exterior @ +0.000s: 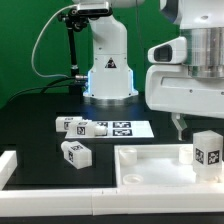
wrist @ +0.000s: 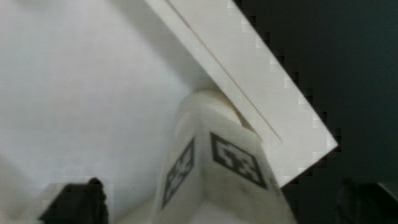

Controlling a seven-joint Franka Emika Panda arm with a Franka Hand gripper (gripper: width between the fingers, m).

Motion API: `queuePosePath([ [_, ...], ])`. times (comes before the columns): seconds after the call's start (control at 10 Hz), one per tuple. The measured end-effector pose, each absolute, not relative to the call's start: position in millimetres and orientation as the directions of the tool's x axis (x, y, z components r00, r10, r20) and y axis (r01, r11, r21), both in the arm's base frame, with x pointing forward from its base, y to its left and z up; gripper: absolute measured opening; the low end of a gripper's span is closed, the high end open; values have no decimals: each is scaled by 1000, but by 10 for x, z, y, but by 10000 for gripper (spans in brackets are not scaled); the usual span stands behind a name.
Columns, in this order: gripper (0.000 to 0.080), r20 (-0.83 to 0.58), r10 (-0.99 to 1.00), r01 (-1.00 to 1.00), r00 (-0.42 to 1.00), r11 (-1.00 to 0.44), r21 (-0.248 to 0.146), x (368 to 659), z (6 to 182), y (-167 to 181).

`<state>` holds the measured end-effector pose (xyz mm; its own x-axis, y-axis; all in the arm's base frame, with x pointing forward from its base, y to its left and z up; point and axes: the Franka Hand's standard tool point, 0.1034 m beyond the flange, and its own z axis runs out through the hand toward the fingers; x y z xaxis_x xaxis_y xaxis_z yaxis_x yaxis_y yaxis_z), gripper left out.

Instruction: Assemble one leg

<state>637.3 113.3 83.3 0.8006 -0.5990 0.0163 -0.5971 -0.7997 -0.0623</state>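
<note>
A large flat white panel [exterior: 150, 165] lies at the front of the table. One leg [exterior: 207, 152], a white block with a fiducial tag, stands upright on the panel's corner at the exterior view's right. My gripper [exterior: 192, 126] hangs just above that leg, and one dark finger [exterior: 180, 125] shows. In the wrist view the leg [wrist: 222, 160] stands at the panel's edge [wrist: 240, 70], between my two fingers [wrist: 75, 202]. The gripper [wrist: 219, 205] is open wide, and neither finger touches the leg.
Three more legs lie on the dark table: two [exterior: 73, 125] [exterior: 100, 128] beside the marker board [exterior: 128, 128] and one [exterior: 75, 152] nearer the front. A white rail [exterior: 15, 165] borders the exterior view's left and front. The robot base [exterior: 108, 70] stands behind.
</note>
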Motion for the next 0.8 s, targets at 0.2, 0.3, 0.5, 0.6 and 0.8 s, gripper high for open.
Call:
queuePosePath([
  [0.2,647,32,-427,-426,904,-904,-48,6372,827,1121],
  [0.3,649,37,-204,-204,978,-979,-14,6365,804,1115],
  [0.5,649,34,-51,-51,998,-999,-1,6417,833,1139],
  [0.6,649,35,-63,-63,997,-998,-1,6417,824,1130],
  [0.8,391,35,-129,-129,991,-992,-4,6416,821,1131],
])
